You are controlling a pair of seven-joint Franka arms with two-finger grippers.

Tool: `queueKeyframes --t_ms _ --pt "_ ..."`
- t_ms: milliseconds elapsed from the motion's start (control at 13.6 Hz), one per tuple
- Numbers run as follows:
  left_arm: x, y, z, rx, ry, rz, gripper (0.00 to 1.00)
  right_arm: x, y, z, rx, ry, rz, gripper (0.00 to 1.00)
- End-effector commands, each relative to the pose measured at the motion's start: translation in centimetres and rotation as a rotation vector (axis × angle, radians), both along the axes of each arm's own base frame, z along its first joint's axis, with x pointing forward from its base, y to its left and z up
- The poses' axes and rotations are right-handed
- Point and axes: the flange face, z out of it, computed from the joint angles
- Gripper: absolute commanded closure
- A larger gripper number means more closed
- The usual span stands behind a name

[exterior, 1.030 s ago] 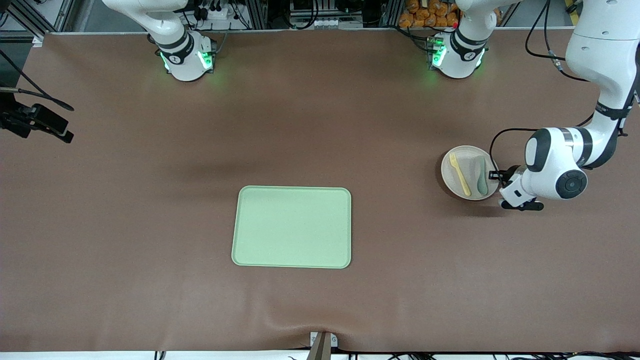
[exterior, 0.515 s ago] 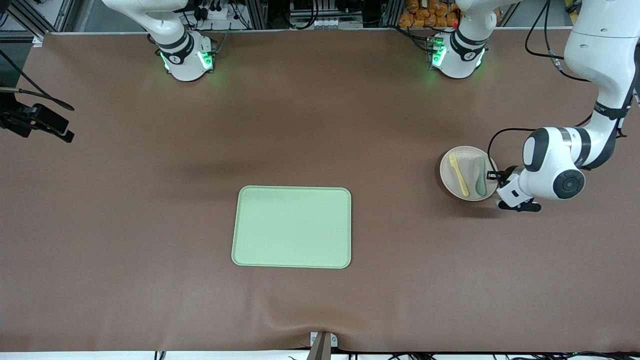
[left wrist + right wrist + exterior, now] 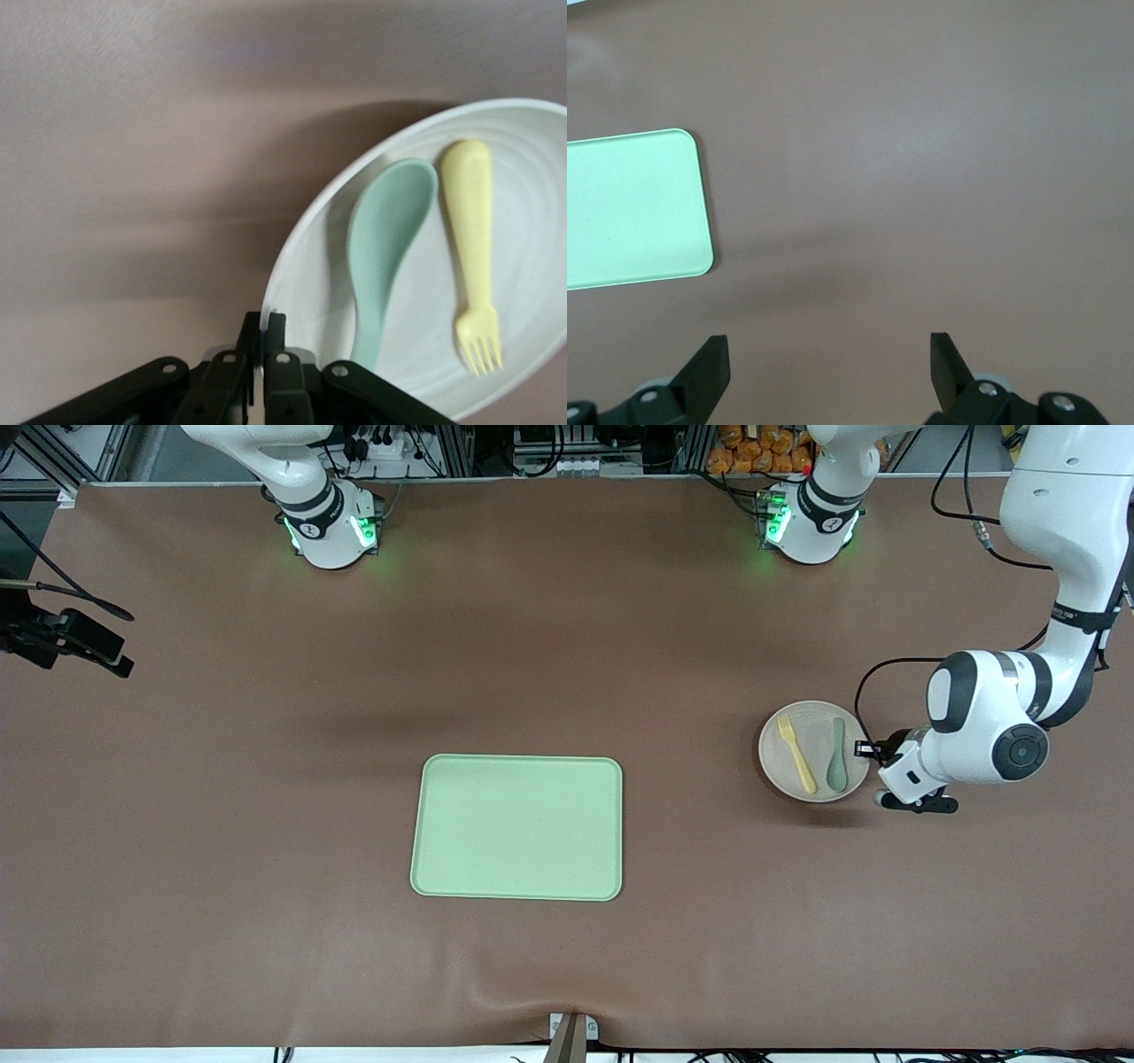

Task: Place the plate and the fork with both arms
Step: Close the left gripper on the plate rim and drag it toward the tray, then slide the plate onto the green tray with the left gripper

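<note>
**Plate pinched at rim by left gripper**

Where the left gripper [image 3: 263, 354] meets the plate [image 3: 811, 724], its fingers are pressed together on the rim, toward the left arm's end of the table. Fork [image 3: 796, 755] and spoon [image 3: 837, 755] lie side by side on it. Right gripper [image 3: 829, 363] hangs spread, waiting, high over bare table. No legible writing.

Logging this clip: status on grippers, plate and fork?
Left gripper shut on plate rim. Right gripper open, up over bare table, waiting. Fork and spoon on plate. Tray unobstructed.

A light green tray [image 3: 516, 828] on the brown table and grey-green spoon [image 3: 837, 755] on the held plate
</note>
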Motion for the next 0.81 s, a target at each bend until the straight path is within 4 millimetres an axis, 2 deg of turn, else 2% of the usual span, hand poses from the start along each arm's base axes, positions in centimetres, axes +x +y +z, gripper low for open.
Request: queueKeyframes --t_ms 0,221,442,589,736 --pt "0.9 -1.3 2.6 -0.048 0.003 0.020 1.00 0.1 0.0 0.0 0.008 0.006 -0.019 0.00" --pt "2.3 -3.7 4.9 -0.106 -0.015 0.034 1.00 0.0 -0.2 -0.2 0.009 0.022 -0.020 0.00" --pt "4.5 -7.5 8.4 -0.169 -0.057 0.017 1.00 -0.1 -0.2 -0.2 0.009 0.029 -0.020 0.00" --pt "6.1 -12.2 9.5 -0.204 -0.034 0.042 1.00 -0.1 0.0 -0.2 0.010 0.029 -0.018 0.00" --pt "7.8 -17.4 9.7 -0.205 -0.027 0.104 1.00 -0.1 0.0 -0.2 0.015 0.029 -0.021 0.00"
